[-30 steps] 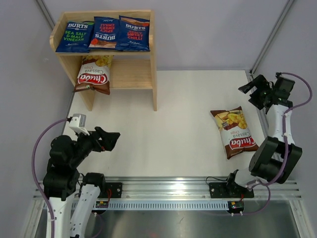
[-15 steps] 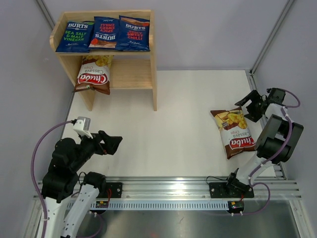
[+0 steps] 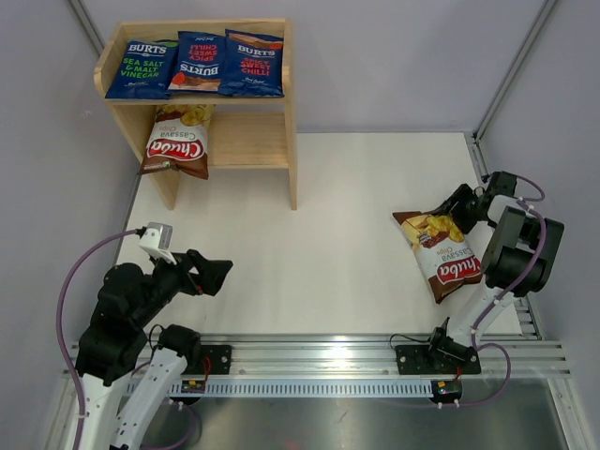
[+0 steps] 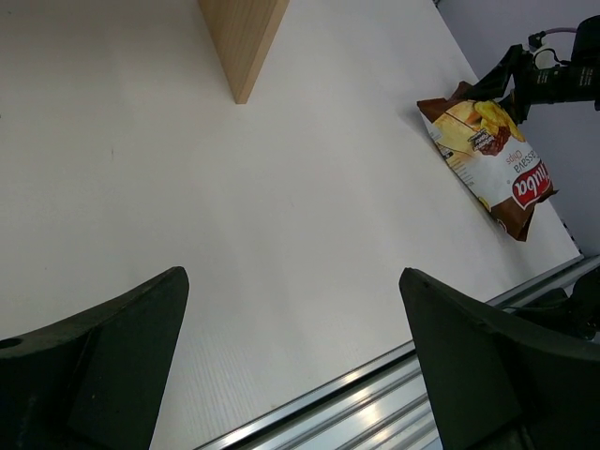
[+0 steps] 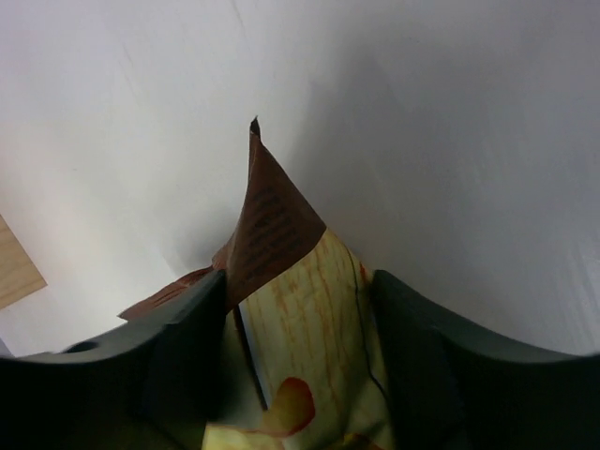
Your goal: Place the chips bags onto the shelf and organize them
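The wooden shelf stands at the far left. Three blue Burts chips bags lie side by side on its top tier, and one brown-and-white Chuba bag leans on the lower tier's left. A second Chuba bag lies on the table at the right. My right gripper is low at that bag's far end, both fingers pressing a buckled-up corner. My left gripper hovers open over the near left table, holding nothing.
The shelf's side panel reaches down to the table ahead of the left gripper. An aluminium rail runs along the near edge. Grey walls close in on the left, back and right. The right arm's base stands on the near rail.
My right gripper dropped from above the table's right edge to the Chuba bag's far end and closed onto it; the bag shifted slightly left. The left arm barely moved.
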Action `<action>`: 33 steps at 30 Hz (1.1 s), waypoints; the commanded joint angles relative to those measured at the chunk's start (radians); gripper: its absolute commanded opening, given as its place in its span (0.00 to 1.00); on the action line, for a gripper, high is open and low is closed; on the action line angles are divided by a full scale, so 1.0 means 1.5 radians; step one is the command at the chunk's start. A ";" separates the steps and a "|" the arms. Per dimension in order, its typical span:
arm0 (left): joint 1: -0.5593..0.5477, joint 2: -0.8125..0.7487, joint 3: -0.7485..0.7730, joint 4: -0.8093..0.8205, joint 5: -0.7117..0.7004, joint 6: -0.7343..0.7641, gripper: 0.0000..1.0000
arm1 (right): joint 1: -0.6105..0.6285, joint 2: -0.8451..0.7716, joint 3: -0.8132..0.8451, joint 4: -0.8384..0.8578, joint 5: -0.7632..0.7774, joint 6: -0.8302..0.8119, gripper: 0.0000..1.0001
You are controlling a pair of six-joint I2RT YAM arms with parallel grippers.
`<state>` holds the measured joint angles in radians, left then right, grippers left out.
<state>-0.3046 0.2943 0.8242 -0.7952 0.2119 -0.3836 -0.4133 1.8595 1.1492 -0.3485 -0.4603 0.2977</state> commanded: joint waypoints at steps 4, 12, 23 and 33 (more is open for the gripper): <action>-0.004 -0.004 0.007 0.013 -0.014 0.010 0.99 | -0.002 -0.090 -0.080 0.093 0.067 0.098 0.49; -0.004 0.008 0.007 0.012 -0.022 0.003 0.99 | -0.001 -0.171 -0.248 0.294 0.064 0.267 0.15; -0.004 0.098 -0.053 0.103 0.040 -0.081 0.99 | 0.043 -0.302 -0.389 0.470 0.126 0.629 0.00; -0.213 0.205 -0.296 0.695 -0.012 -0.254 0.99 | 0.245 -0.412 -0.346 0.397 0.358 0.890 0.00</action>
<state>-0.5320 0.5625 0.4297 -0.2153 0.2722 -0.6727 -0.1257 1.2873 0.5694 0.2527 -0.0956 1.4483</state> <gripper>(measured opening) 0.988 0.028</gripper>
